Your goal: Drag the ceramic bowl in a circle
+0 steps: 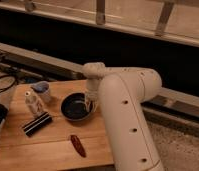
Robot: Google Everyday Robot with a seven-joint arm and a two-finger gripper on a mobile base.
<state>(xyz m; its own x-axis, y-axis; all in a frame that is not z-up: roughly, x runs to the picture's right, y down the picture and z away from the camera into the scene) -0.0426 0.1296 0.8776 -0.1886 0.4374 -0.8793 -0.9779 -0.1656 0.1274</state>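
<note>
The ceramic bowl (74, 107) is a round, shallow, dark navy bowl with a thin lighter rim. It sits on the wooden table (53, 145) near the middle. My gripper (87, 105) hangs from the big white arm (125, 115) and reaches down at the bowl's right rim, with its fingers at or inside the rim. The arm covers the table's right part.
A small pale cup with blue inside (42, 90) stands left of the bowl. A small white bottle (32, 104) stands in front of it. A black striped block (37, 123) lies at the front left. A red-brown oblong thing (77, 145) lies near the front edge.
</note>
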